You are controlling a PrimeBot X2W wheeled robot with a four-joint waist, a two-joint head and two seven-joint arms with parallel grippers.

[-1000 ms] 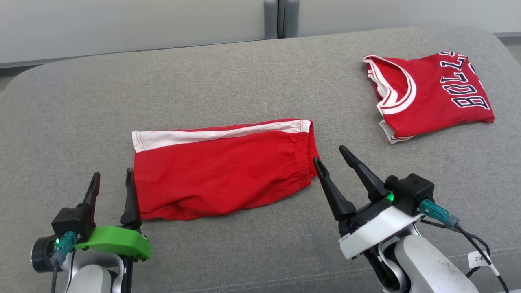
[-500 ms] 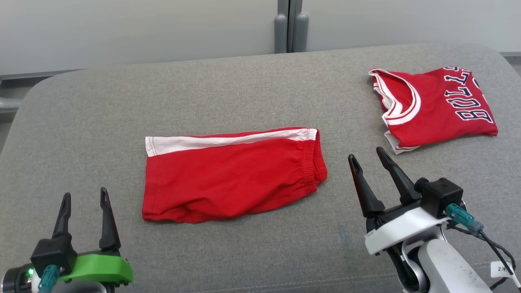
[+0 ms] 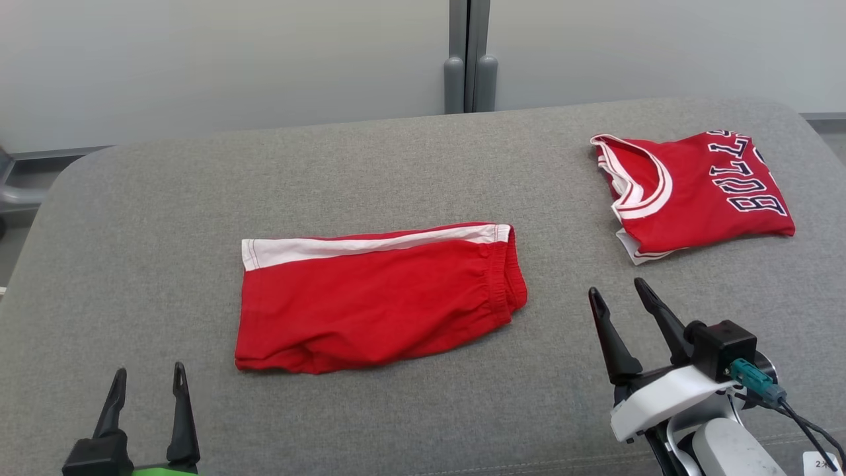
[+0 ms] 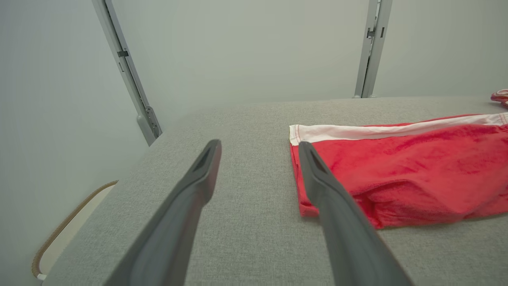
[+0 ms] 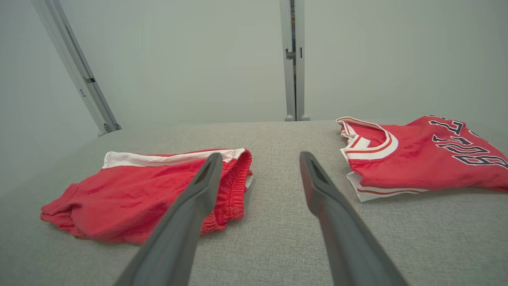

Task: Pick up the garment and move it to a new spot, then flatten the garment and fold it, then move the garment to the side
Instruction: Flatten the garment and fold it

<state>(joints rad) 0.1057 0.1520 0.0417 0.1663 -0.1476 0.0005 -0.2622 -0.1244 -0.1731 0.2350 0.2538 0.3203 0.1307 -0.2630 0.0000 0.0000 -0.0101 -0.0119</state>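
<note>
The garment, a pair of red shorts (image 3: pixel 377 297) with a white side stripe, lies folded flat in the middle of the grey padded surface (image 3: pixel 396 172). My left gripper (image 3: pixel 149 370) stands open at the near left, short of the shorts' left corner and apart from them. Its wrist view shows the left gripper (image 4: pixel 258 143) with empty fingers and the shorts (image 4: pixel 416 174) just to the right. My right gripper (image 3: pixel 616 287) is open to the right of the waistband, touching nothing. In its own view the right gripper (image 5: pixel 260 155) points between the shorts (image 5: pixel 139 190) and a jersey.
A folded red jersey (image 3: pixel 694 192) with white trim and dark lettering lies at the far right, also in the right wrist view as the jersey (image 5: pixel 420 159). A pale wall with a grey post (image 3: pixel 468 56) stands behind. The surface's rounded left edge (image 4: pixel 131 171) drops off beside my left gripper.
The head camera has shifted, so the whole picture sits lower. My left gripper has drawn back toward the near edge and my right one has moved to the right, both away from the shorts, and stayed open. The shorts and jersey lie as before.
</note>
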